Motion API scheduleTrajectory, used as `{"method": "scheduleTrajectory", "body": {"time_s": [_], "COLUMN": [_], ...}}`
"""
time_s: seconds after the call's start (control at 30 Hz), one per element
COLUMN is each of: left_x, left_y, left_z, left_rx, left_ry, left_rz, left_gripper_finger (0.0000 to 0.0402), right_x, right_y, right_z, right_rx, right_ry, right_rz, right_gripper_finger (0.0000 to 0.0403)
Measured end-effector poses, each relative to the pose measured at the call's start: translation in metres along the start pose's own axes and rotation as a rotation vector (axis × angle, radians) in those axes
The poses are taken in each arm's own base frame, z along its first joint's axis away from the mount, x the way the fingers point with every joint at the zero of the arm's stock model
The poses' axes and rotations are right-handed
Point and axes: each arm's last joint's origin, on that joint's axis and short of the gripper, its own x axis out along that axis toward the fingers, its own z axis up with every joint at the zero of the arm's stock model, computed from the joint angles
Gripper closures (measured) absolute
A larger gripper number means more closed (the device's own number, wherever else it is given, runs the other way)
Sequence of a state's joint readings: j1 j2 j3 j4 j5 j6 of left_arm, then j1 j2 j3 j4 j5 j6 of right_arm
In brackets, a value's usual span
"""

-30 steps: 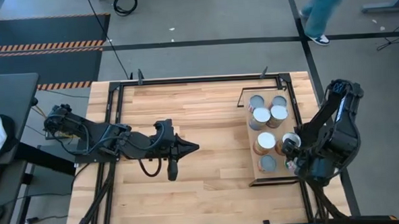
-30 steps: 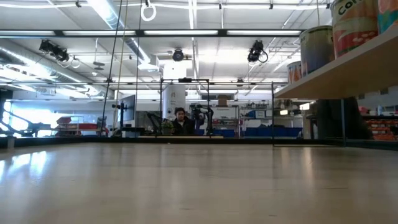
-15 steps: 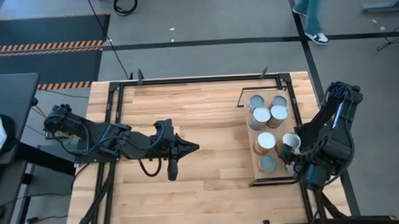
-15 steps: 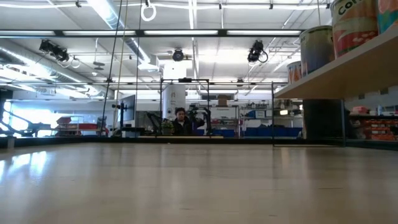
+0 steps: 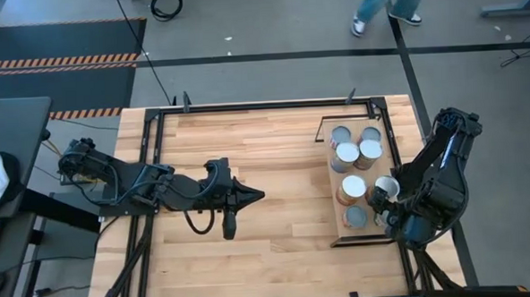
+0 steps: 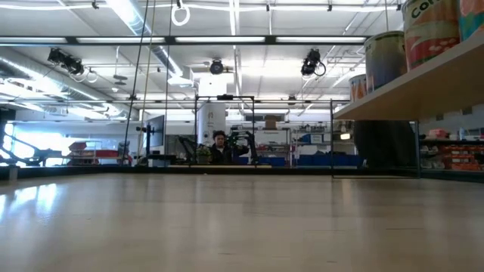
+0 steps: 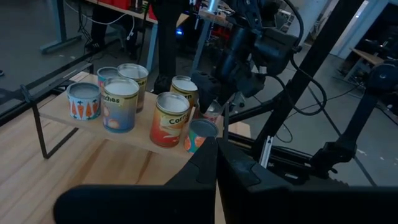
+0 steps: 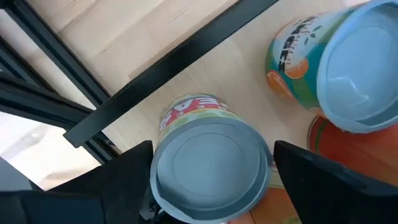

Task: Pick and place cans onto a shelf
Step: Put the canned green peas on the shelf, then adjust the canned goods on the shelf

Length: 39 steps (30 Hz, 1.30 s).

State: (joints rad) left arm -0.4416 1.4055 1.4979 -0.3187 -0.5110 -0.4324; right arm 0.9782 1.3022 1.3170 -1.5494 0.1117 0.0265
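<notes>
The shelf stands at the table's right side, a light-wood board in a thin black frame. Several cans stand on it, among them a corn can and a grey-topped can. My right gripper is at the shelf's right edge, open around a green-labelled can with a pale top. A teal can with oranges stands close beside it. My left gripper is shut and empty, high over the table's middle, pointing at the shelf. My right gripper has its open fingers around the green-labelled can, at two opposite sides of its wall just below the top rim. One finger is on each side. The fingers come from above, slanting in from the near right. The can is upright; whether its base rests on the shelf board I cannot tell.
The shelf's black frame bar runs close by the can between my right gripper's fingers. The other cans stand along the shelf's whole length. A wide stretch of bare plank tabletop lies between my left arm and the shelf. A person walks beyond the far edge.
My right gripper has opened wider around the can at the shelf's right edge, with hardly any movement. The person beyond the table's far edge has walked toward the left.
</notes>
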Motion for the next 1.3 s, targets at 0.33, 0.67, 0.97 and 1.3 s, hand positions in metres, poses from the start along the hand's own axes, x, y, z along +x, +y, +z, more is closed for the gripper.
{"method": "scheduleTrajectory", "body": {"time_s": [0.33,0.67,0.97,1.3], "left_x": [0.0,0.0,0.0,-0.001], "left_y": [0.0,0.0,0.0,-0.003], "left_z": [0.0,0.001,0.001,0.001], "left_rx": [-0.001,-0.004,-0.006,-0.016], "left_ry": [0.0,-0.006,-0.007,-0.011], "left_rz": [0.0,-0.003,-0.003,-0.014], "left_gripper_finger": [0.0392,0.0392,0.0392,0.0392], "right_x": [-0.04,-0.066,-0.045,-0.058], "right_y": [-0.008,-0.033,-0.047,-0.055], "right_z": [-0.001,-0.049,-0.053,-0.086], "right_rx": [0.138,0.817,0.892,1.022], "right_ry": [-0.148,-0.352,-0.252,-0.385], "right_rz": [-0.019,-0.144,-0.136,-0.262], "right_gripper_finger": [0.0067,0.0112,0.0147,0.0137]}}
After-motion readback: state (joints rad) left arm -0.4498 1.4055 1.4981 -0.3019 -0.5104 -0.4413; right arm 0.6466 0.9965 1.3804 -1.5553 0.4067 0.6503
